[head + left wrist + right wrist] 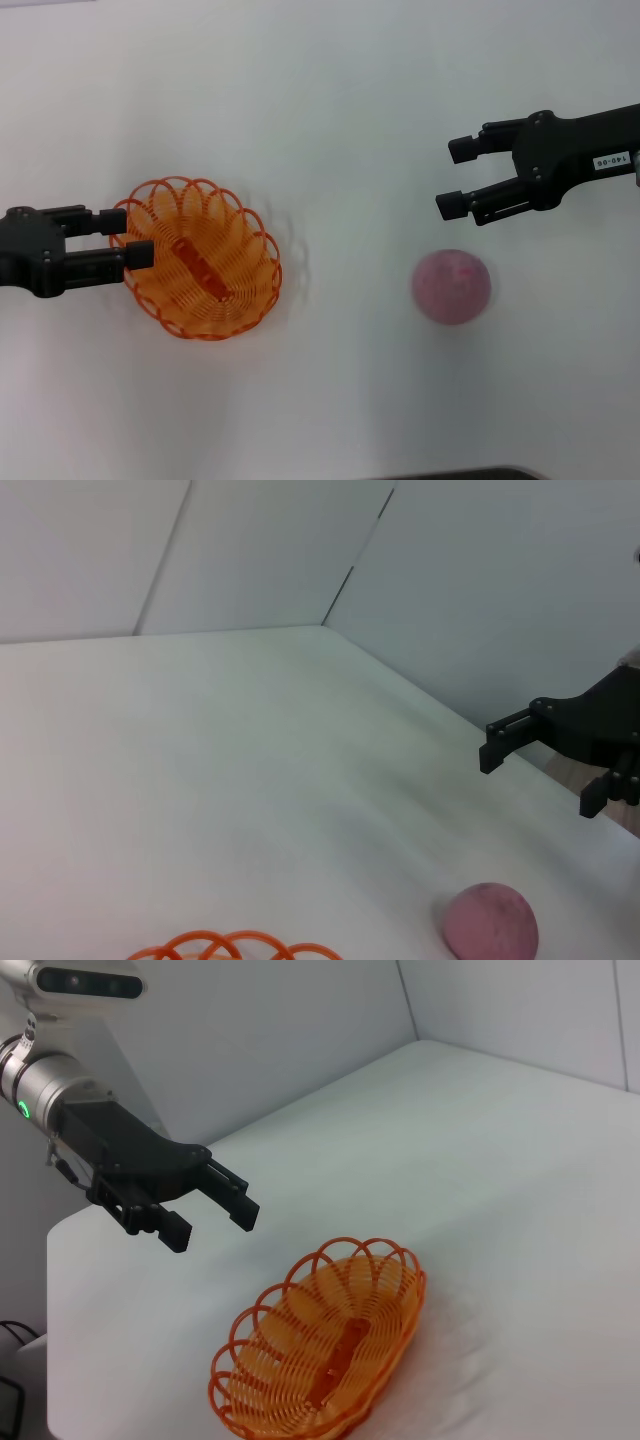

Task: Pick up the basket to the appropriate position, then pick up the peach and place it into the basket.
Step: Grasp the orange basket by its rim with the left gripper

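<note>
Looking down from the head camera, you are seeing the left gripper (125,237) sitting at the left edge of the basket (203,259) with its jaws spread — one finger looks to be outside the scalloped rim and one over the wire. In the right wrist view, though, that gripper (212,1212) is hanging above and apart from the basket (325,1353), gripping nothing. My reading is that the basket is standing where it is meant to, and the left arm is simply staying clear of the drop zone. You are finding the basket empty: only orange wire loops and the white table (330,110) showing through them.

The peach (451,286) is lying on the table well to the right of the basket, untouched. The right gripper (456,178) is hovering near it, off to its far side, jaws wide apart and empty — likely lining up for the pick. You are still needing a descent over the fruit before any closing.
</note>
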`<move>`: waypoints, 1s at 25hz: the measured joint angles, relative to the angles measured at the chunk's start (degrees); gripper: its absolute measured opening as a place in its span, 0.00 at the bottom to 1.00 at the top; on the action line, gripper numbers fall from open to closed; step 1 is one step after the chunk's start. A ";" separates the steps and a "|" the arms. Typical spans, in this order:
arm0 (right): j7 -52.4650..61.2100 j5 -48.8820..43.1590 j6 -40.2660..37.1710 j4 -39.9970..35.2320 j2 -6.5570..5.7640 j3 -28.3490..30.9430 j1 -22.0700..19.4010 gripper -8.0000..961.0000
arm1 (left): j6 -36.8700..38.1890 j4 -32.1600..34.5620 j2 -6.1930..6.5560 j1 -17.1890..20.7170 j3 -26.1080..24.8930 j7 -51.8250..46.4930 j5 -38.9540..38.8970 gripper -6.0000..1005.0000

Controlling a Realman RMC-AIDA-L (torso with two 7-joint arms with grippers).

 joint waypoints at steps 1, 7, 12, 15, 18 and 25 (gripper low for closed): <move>0.00 0.00 0.00 0.00 0.00 0.00 0.01 0.99 | 0.00 0.00 0.00 0.00 0.00 0.00 0.00 0.70; 0.00 0.00 0.00 0.07 0.00 0.00 0.00 0.99 | 0.00 -0.02 0.00 0.00 0.02 0.00 0.00 0.70; 0.00 0.00 0.00 0.09 0.00 0.00 0.01 0.98 | 0.01 -0.10 0.00 -0.04 0.09 0.00 0.00 0.70; 0.00 0.00 0.00 0.13 0.00 0.00 0.00 0.98 | 0.01 -0.10 0.00 0.00 0.09 0.00 0.00 0.70; 0.00 0.00 0.00 0.17 0.00 0.00 0.01 0.98 | 0.02 -0.10 0.00 0.01 0.09 0.00 -0.03 0.70; 0.00 0.00 0.00 0.18 0.00 0.00 0.15 0.99 | -3.90 1.71 0.25 -1.94 0.66 -8.89 0.56 0.70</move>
